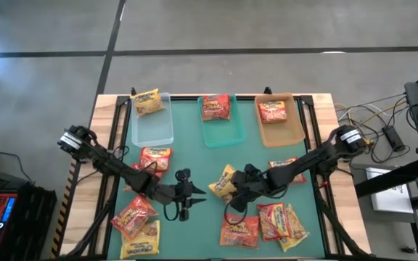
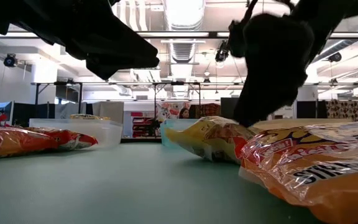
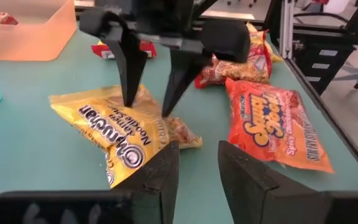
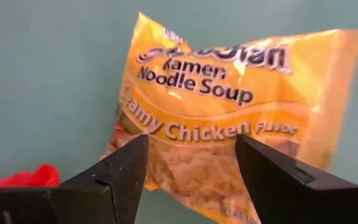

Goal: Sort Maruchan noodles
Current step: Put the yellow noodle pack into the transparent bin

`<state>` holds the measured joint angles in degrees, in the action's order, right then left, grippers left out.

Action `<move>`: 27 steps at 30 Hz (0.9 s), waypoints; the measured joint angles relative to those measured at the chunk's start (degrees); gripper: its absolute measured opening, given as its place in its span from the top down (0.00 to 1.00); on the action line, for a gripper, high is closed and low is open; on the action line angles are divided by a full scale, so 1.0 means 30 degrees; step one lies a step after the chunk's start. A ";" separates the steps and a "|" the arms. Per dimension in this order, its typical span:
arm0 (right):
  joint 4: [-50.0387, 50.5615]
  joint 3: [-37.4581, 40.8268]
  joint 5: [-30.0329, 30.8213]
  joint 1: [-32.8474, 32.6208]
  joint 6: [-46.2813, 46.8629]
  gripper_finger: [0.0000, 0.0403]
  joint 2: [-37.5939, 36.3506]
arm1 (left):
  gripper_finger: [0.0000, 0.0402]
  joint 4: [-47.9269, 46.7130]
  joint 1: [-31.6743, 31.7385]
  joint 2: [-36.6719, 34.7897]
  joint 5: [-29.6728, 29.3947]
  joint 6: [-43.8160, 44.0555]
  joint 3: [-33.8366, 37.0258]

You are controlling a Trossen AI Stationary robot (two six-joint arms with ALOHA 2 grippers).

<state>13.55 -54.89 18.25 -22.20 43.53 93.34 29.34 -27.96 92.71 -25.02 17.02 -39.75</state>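
Right gripper (image 1: 232, 190): I see its fingers spread apart, straddling the yellow packet (image 4: 229, 118) without clamping it.
Yellow packet: lies flat on the teal mat (image 1: 194, 156), below the teal tray (image 1: 220, 127).
Left gripper (image 1: 194, 196): fingers parted, empty, just beside the yellow packet.

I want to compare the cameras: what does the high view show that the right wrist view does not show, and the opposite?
Only the high view shows the three trays, clear, teal and tan, each holding a packet, plus the left hand and the other packets. Only the right wrist view lets you read "Creamy Chicken Flavor" on the wrapper. Both show the right hand, open, at the yellow packet on the green mat.
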 joint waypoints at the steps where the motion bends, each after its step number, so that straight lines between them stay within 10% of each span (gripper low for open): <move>1: -0.0042 0.0022 -0.0023 0.0000 -0.0004 0.43 0.0257 | 0.74 -0.0032 0.0033 0.0000 0.0000 -0.0003 0.0004; 19: 0.0819 0.0087 -0.0447 -0.0015 0.0019 0.43 0.2215 | 0.49 0.0358 0.2835 0.0835 0.0035 0.3834 0.0000; 27: 0.0743 0.0160 -0.0246 -0.0019 -0.1603 0.43 0.2251 | 0.49 0.2600 0.4223 0.2963 0.3439 0.6202 0.0002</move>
<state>15.78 -54.41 17.52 -22.25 38.72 100.09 37.14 -15.29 101.60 -14.70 35.62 -39.74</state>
